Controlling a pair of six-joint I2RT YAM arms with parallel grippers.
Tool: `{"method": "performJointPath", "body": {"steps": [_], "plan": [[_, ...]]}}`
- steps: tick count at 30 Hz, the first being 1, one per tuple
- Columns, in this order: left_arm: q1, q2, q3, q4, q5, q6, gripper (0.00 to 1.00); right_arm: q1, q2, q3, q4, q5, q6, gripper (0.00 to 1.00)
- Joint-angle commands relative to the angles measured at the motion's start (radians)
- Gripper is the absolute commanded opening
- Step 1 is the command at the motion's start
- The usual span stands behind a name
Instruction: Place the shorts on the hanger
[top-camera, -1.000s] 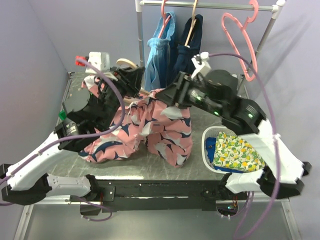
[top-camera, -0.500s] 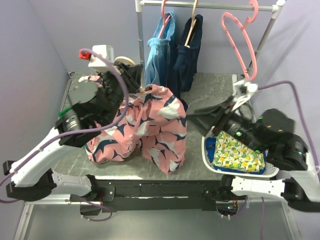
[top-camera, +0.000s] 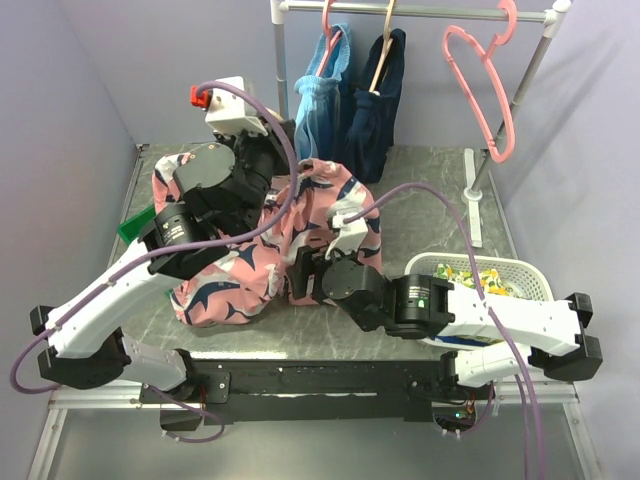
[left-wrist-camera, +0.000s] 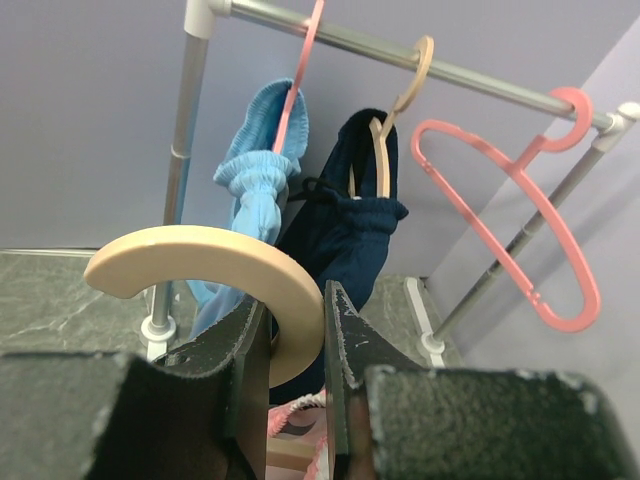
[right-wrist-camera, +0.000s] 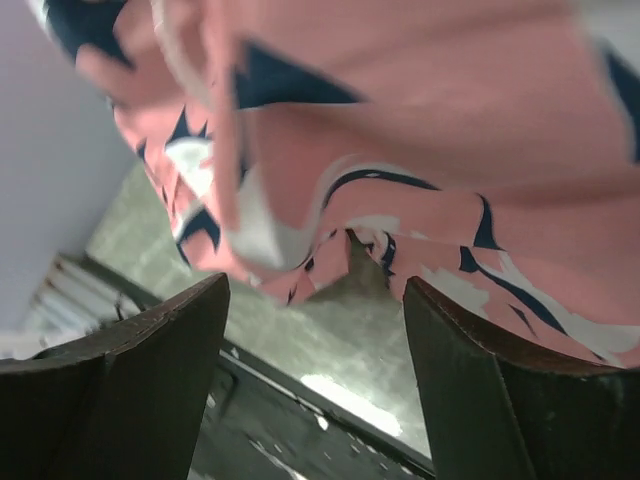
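Two pink hangers (left-wrist-camera: 572, 99) up there, two wooden hangers (left-wrist-camera: 200, 250), one pair of pink shorts (top-camera: 325, 215), one light-blue garment (top-camera: 315, 110), one navy garment (top-camera: 375, 115), one basket (top-camera: 525, 280).

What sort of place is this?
Likely a robotics lab bench staged as a laundry corner: clothes rail with a navy garment hung on it, white basket, grey tabletop.

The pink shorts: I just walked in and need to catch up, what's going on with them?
The left gripper has its fingers shut on the hook of the beige hanger, and the shorts hang bunched beneath it, lower part on the table. The right gripper is open, empty, low beside the shorts.
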Motion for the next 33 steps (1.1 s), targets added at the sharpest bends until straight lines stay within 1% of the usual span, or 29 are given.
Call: {"method": "performJointPath", "body": {"steps": [1,3,4,5,6,7,8,9,10,11,14,19,21,22,23,24,25,26,27,28,29,30,31,33], "plan": [[-0.004,-0.005,0.064,0.05,-0.033,-0.001,0.01,-0.009,-0.026,-0.003,0.125,0.131,0.115,0.76],[-0.004,-0.006,0.056,0.07,-0.028,-0.005,0.01,-0.012,-0.019,-0.015,0.161,0.169,0.126,0.75],[-0.004,-0.003,0.055,0.074,-0.031,-0.01,0.01,-0.025,-0.011,-0.015,0.166,0.183,0.127,0.68],[-0.004,-0.005,0.055,0.08,-0.03,-0.013,0.01,-0.036,-0.008,-0.023,0.177,0.189,0.124,0.56],[-0.006,-0.002,0.055,0.091,-0.024,-0.013,0.01,-0.05,-0.009,-0.03,0.216,0.17,0.121,0.42],[-0.006,0.006,0.067,0.093,-0.017,-0.016,0.01,-0.071,-0.013,-0.04,0.252,0.136,0.091,0.21],[-0.006,0.015,0.078,0.094,-0.013,-0.014,0.01,-0.073,-0.008,-0.047,0.287,0.079,0.069,0.16],[-0.012,0.035,0.104,0.093,-0.014,-0.008,0.01,-0.07,0.003,-0.04,0.321,0.061,0.055,0.07],[-0.015,0.041,0.115,0.094,-0.016,-0.004,0.01,-0.064,0.036,-0.023,0.323,0.039,0.037,0.03],[-0.017,0.051,0.124,0.096,-0.014,0.004,0.01,-0.039,0.053,0.004,0.353,-0.004,0.021,0.02],[-0.032,0.071,0.153,0.106,-0.019,0.016,0.01,0.01,0.116,0.034,0.396,-0.027,-0.022,0.0],[-0.06,0.087,0.191,0.114,-0.027,0.044,0.01,0.01,0.168,0.02,0.468,-0.128,-0.08,0.0],[-0.07,0.089,0.197,0.122,-0.036,0.053,0.01,0.001,0.194,0.067,0.418,-0.119,-0.085,0.0],[-0.076,0.089,0.199,0.122,-0.036,0.055,0.01,-0.016,0.236,0.142,0.36,-0.084,-0.059,0.0],[-0.083,0.087,0.199,0.125,-0.04,0.059,0.01,-0.036,0.253,0.175,0.238,-0.073,-0.027,0.0],[-0.096,0.086,0.197,0.132,-0.043,0.065,0.01,-0.085,0.257,0.184,0.223,-0.076,-0.002,0.0],[-0.102,0.081,0.196,0.136,-0.051,0.073,0.01,-0.105,0.23,0.149,0.232,-0.117,-0.002,0.0],[-0.109,0.08,0.193,0.14,-0.051,0.079,0.01,-0.119,0.207,0.119,0.307,-0.142,-0.02,0.0],[-0.115,0.072,0.185,0.145,-0.05,0.082,0.01,-0.122,0.173,0.092,0.341,-0.157,-0.073,0.03],[-0.118,0.071,0.184,0.145,-0.051,0.084,0.01,-0.121,0.173,0.088,0.352,-0.163,-0.086,0.04],[-0.118,0.068,0.179,0.149,-0.047,0.084,0.01,-0.119,0.184,0.103,0.317,-0.191,-0.088,0.04],[-0.119,0.063,0.168,0.154,-0.045,0.081,0.01,-0.117,0.219,0.12,0.301,-0.2,-0.092,0.02],[-0.121,0.063,0.165,0.154,-0.031,0.064,0.01,-0.102,0.234,0.135,0.304,-0.205,-0.101,0.02],[-0.132,0.06,0.155,0.157,-0.033,0.061,0.01,-0.093,0.257,0.141,0.289,-0.176,-0.1,0.03]]}}
